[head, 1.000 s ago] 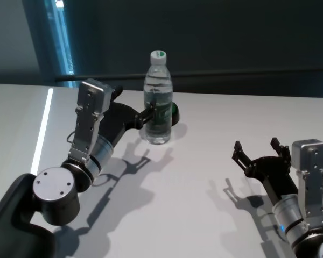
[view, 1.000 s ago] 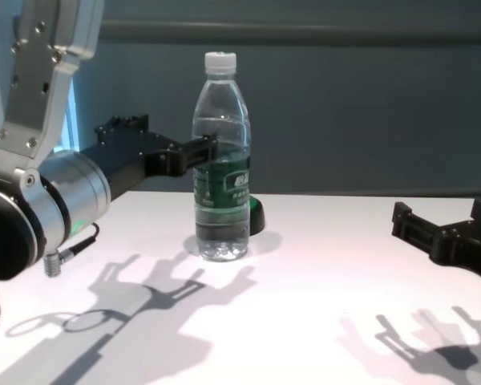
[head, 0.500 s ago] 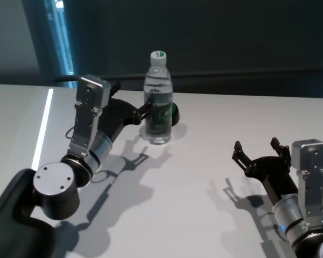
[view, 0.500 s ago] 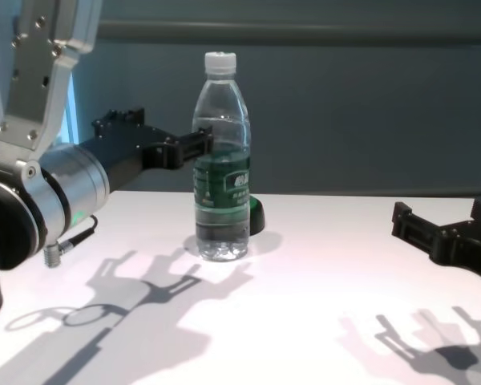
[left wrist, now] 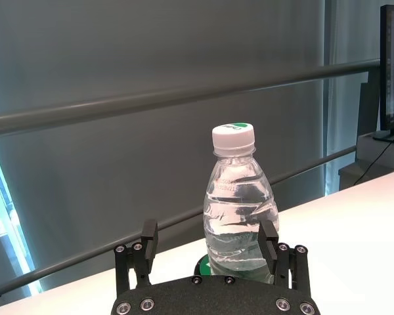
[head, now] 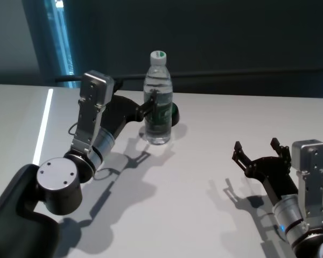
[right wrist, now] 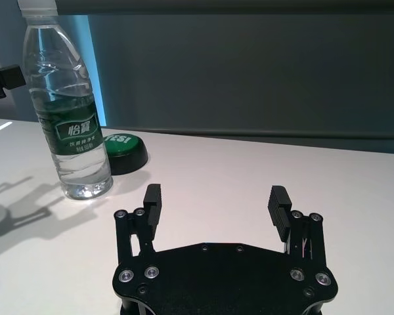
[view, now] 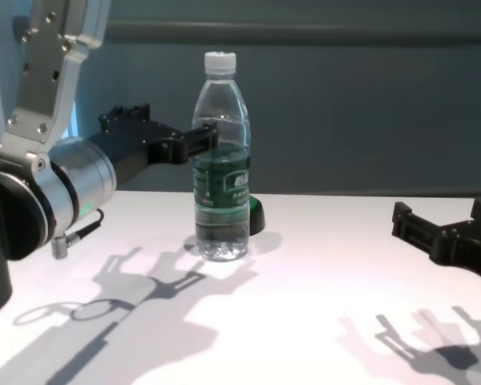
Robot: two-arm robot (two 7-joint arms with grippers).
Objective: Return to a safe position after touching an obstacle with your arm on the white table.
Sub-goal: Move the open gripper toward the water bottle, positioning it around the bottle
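The obstacle, a clear water bottle (head: 158, 105) with a white cap and a dark green label, stands upright on the white table (head: 199, 183) at the back middle. My left gripper (head: 148, 103) is open and empty, with its fingertips right against the bottle's left side at label height; I cannot tell if they touch. In the left wrist view the bottle (left wrist: 240, 210) rises just beyond one finger (left wrist: 269, 239) of the gripper (left wrist: 209, 241). The chest view shows the bottle (view: 222, 160) and the left gripper (view: 199, 143) beside it. My right gripper (head: 255, 150) is open and empty, low at the right.
A small dark green dome (head: 174, 113) sits just behind and to the right of the bottle; it also shows in the right wrist view (right wrist: 123, 149) and the chest view (view: 256, 215). The table's far edge runs behind them, with a dark wall and rail beyond.
My left arm has shifted a little, and its gripper has risen slightly beside the bottle. The bottle stays upright in place. The right arm has not moved.
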